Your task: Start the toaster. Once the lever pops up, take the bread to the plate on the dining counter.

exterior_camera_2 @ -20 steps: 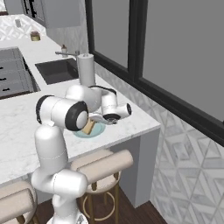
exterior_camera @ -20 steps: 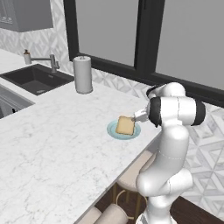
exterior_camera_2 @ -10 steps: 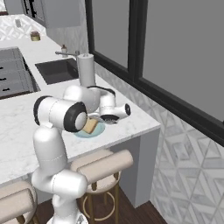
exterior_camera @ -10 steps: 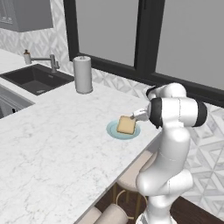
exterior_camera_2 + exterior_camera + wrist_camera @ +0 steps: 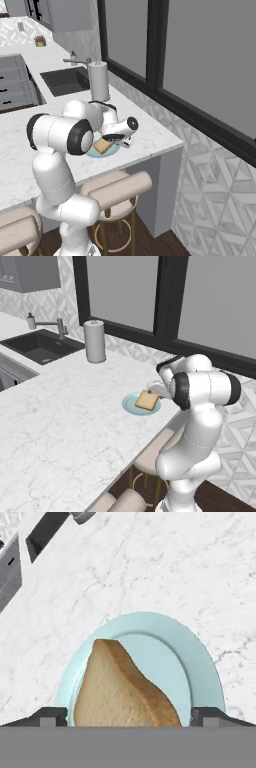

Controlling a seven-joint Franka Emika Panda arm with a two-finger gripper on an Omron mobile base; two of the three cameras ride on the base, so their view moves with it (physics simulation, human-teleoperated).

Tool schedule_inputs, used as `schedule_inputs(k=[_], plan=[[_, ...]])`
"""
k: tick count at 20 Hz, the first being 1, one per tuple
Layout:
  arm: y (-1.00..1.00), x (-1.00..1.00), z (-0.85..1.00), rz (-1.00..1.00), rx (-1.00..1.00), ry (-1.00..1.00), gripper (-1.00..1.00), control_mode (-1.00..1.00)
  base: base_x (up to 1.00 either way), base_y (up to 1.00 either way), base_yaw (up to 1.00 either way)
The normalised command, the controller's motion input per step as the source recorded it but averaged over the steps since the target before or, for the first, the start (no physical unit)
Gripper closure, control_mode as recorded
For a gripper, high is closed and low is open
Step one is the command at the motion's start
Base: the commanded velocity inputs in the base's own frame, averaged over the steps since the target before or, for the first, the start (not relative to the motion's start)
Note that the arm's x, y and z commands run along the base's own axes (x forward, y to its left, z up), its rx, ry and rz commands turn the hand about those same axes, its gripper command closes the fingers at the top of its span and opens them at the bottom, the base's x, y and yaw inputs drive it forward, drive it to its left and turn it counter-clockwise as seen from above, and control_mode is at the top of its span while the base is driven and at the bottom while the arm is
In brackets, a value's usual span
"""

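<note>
A: So, bread (image 5: 125, 689) is on the plate (image 5: 195, 662), dining counter (image 5: 60, 421). Gripper (image 5: 129, 716) spread wide, tips flanking the slice.

B: Light, stiff, crumbly. If regrasping, pinch the crust edges gently.

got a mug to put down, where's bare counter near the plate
Free: the broad marble stretch of the dining counter between the sink and the plate, and the strip between the paper towel roll and the plate. Crowded: the corner at the plate, with the bread and the open fingers beside it.
</note>
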Motion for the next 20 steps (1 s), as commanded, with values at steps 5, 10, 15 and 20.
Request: schedule_inputs(k=[5,10,15,20], plan=[[0.03,0.00,0.06,-0.52,-0.24,0.47,-1.00,-1.00,0.00,0.00,0.00],[0.00,0.03,0.20,-0.53,-0.22,0.42,-1.00,-1.00,0.00,0.00,0.00],[0.00,0.00,0.95,-0.44,-0.02,0.17,-1.00,-1.00,0.00,0.00,0.00],[0.00,-0.04,0.69,-0.34,0.01,0.00,-1.00,-1.00,0.00,0.00,0.00]])
